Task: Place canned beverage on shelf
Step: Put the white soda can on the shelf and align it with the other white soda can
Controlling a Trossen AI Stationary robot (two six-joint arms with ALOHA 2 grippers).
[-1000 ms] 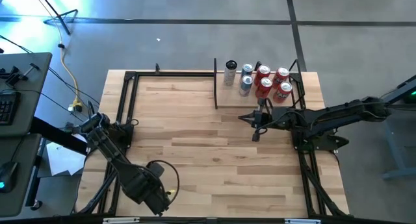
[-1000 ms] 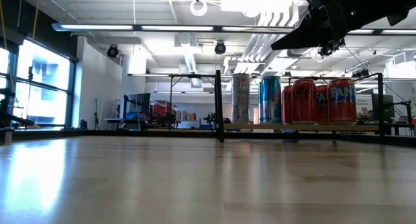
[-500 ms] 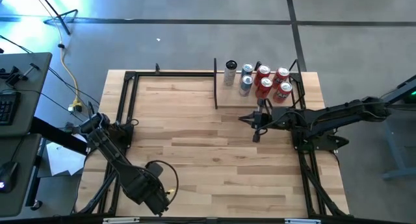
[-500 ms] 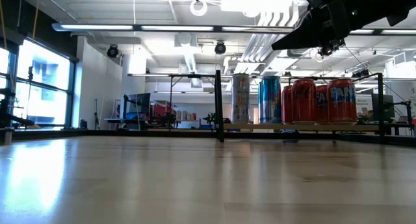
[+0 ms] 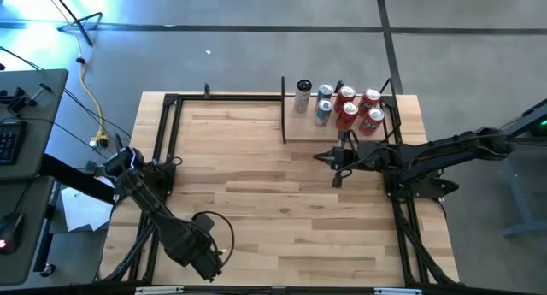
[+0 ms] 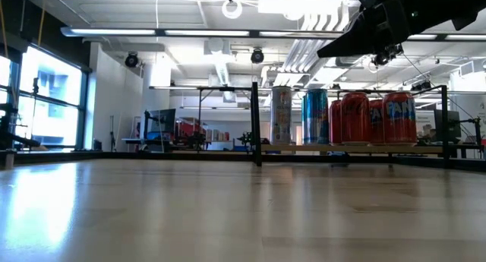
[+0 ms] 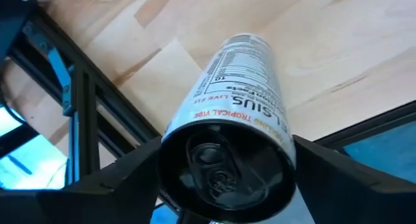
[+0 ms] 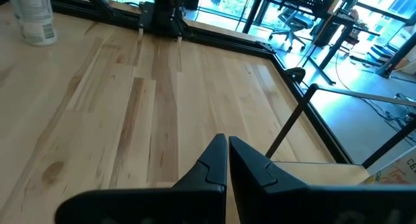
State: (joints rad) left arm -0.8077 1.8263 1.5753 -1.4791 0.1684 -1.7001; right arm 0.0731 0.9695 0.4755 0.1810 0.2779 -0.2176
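Can [image 7: 235,113] was between the left gripper's closing fingers at the table's [image 5: 256,175] seven o'clock; right gripper [image 5: 335,164], fingers pressed together, hovered beside the shelf [image 5: 299,128] at one o'clock.

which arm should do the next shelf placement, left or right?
Left. Its end effector is already closing on a can, though at the table's near-left corner, far from the shelf. The right end effector hovers by the shelf, shut and empty.

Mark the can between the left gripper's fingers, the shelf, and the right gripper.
White can [image 7: 237,78]: left wrist view, on its label side.
Shelf [image 5: 299,128]: high view, bare board near its front edge.
Right gripper [image 8: 227,160]: right wrist view, between the shut fingertips.
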